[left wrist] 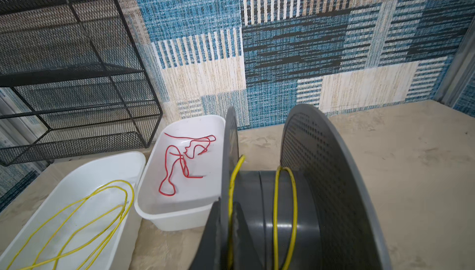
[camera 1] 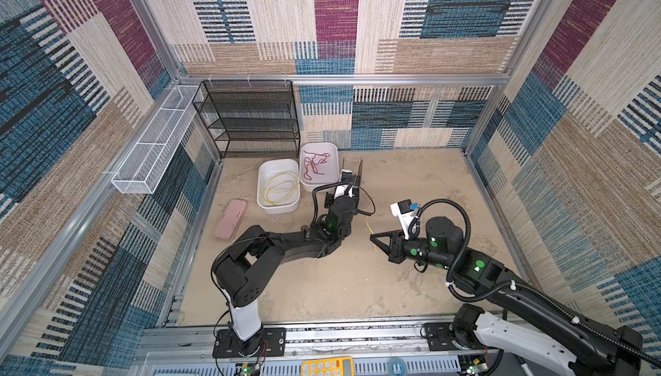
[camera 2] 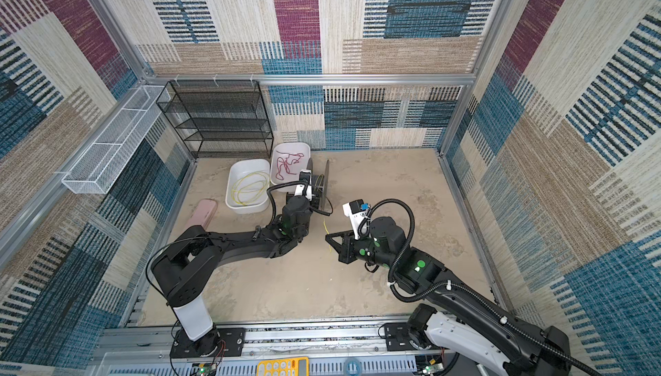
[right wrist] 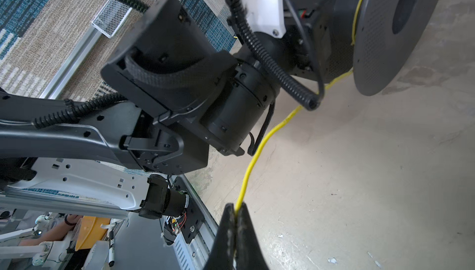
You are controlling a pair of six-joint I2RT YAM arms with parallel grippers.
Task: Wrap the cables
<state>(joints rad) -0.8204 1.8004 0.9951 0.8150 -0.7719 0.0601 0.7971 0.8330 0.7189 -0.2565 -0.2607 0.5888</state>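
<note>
Tension should be kept on the thin bright yellow cable [right wrist: 259,150] pinched by the right gripper [right wrist: 236,211] while the perforated grey plastic spool [left wrist: 334,178], apparently clamped at one flange by the left gripper [left wrist: 227,221], is turned.

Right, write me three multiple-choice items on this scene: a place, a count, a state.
1. Where is the red cord? A on the black shelf; B in a white tub; C on the spool.
2. How many white tubs are on the table? A one; B three; C two.
3. The right gripper is: A shut on the yellow cable; B open; C shut on the pink case.
Key: B, the cord lies tangled inside the tub; C, a second tub stands beside it; A, its jaws pinch the cable in the right wrist view.
</note>
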